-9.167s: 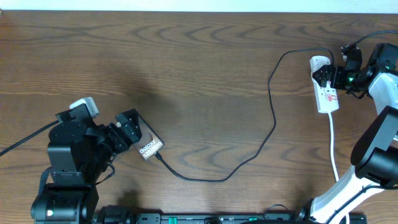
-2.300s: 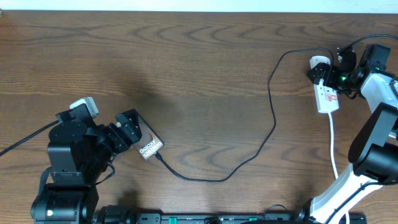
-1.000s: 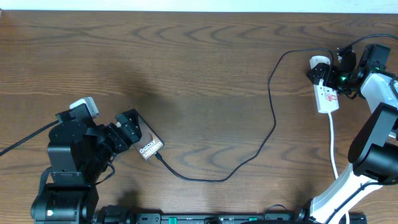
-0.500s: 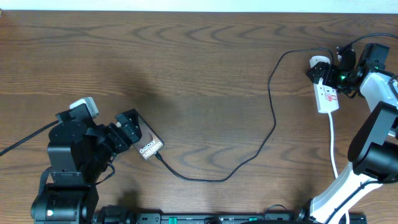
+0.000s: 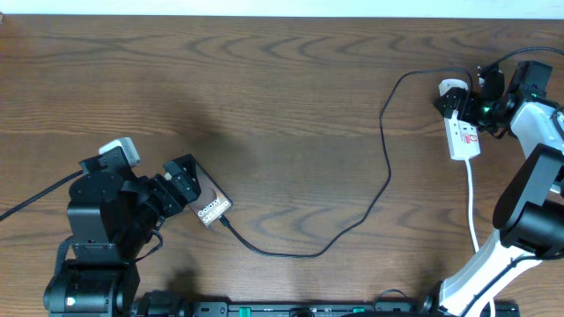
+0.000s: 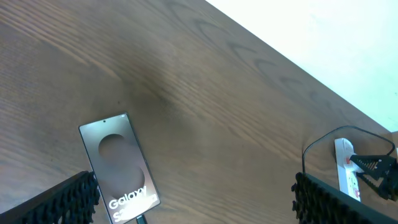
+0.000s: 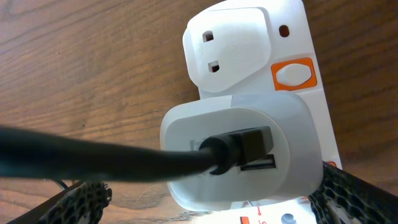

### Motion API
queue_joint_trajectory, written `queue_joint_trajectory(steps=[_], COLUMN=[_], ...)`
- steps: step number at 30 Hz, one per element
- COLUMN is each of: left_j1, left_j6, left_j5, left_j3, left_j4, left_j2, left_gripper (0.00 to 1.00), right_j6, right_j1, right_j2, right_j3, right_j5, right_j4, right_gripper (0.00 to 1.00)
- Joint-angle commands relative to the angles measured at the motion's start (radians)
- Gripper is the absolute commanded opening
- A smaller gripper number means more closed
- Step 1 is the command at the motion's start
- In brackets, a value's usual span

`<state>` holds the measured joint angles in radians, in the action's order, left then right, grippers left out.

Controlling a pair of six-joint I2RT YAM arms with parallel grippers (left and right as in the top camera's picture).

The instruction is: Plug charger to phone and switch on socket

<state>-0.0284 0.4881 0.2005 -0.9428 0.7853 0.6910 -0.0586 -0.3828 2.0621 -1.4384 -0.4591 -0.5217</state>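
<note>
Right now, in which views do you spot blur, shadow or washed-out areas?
Right wrist: the near cable is blurred, the socket behind it sharp. Left wrist: top-right corner washed out white, faint shadow above the phone. Overhead: sharp, with a dim patch on the table.

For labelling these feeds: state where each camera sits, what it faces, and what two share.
Overhead: above the table, looking straight down; left arm by the phone, right arm at the socket.
Left wrist: above the phone, facing toward the socket; jaws at lower corners.
Right wrist: close on the socket's plug; jaws at lower corners.
Shared: overhead and left wrist both show phone and socket.
</note>
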Motion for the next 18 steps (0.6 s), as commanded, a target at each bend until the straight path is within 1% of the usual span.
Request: queue_joint_trajectory(steps=[1, 12, 18], left_j1=[-0.002, -0.002, -0.002], left_j6=[-0.024, -0.024, -0.024], left_j5=[-0.003, -0.003, -0.003], left_j3=[-0.019, -0.019, -0.019], left_j4=[0.000, 0.000, 0.000], left_j2=[0.000, 0.000, 0.000], left_gripper=[0.98, 0.98, 0.98], right_j6=[0.036, 0.035, 0.036], right_j1=[0.045, 0.047, 0.071], right_j2=[0.055, 0.055, 0.055], right_j3=[0.035, 0.053, 0.057], right_j5=[-0.124, -0.128, -0.127], right_j4=[-0.039, -0.034, -0.029], right_gripper=[0.99, 0.99, 0.99])
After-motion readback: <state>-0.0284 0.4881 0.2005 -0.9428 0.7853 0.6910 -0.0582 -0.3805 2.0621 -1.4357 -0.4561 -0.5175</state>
